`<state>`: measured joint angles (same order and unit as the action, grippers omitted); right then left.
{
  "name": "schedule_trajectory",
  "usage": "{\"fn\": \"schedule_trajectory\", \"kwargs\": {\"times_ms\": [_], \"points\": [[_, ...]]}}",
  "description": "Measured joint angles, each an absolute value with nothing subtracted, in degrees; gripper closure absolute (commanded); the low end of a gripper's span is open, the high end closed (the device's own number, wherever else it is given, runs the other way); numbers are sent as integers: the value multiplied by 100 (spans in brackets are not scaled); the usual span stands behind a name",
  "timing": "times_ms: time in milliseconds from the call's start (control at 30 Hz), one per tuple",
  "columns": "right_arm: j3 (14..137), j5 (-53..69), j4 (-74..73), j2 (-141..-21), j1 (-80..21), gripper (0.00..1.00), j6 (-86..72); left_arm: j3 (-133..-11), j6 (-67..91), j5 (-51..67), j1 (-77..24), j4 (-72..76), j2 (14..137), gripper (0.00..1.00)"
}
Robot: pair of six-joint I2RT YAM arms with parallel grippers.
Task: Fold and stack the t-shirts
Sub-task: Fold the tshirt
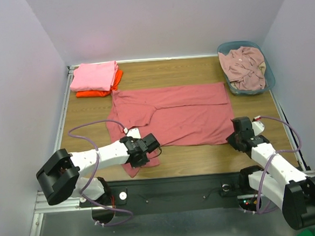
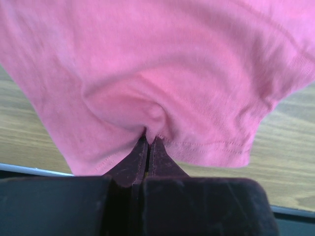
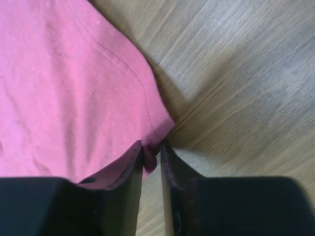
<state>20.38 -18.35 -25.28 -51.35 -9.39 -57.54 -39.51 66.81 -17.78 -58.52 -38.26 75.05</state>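
Left pincer [image 2: 148,140] and right pincer [image 3: 151,148] each pinch the coral-red t-shirt [image 1: 184,114].

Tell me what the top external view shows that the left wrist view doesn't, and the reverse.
Only top external: the whole coral-red t-shirt spread out, the pink t-shirt folded on the orange t-shirt, the pale t-shirt in the basket, the right gripper. Only left wrist: the left gripper shut on a pinched fold near the hem. Both: coral-red cloth on the wooden table.
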Motion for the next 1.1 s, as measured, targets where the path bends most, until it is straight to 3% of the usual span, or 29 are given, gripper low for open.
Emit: {"fn": "schedule_trajectory", "kwargs": {"times_ms": [33, 67, 567, 1100], "points": [[2038, -1833, -2495, -5135, -939, 96, -5725, -3966, 6635, -1802, -5795, -3828, 7502, 100], [2038, -1835, -2469, -5131, -939, 99, -5697, -4003, 6573, -1822, -5706, -3848, 7502, 100], [2676, -1758, -2353, -5186, -939, 100, -5019, -4984, 5256, -2003, -4683, -3844, 7623, 100], [4477, -2314, -2231, -7052, -939, 100, -4611, -6576, 3844, -2346, -3496, -3625, 8919, 100]]}}
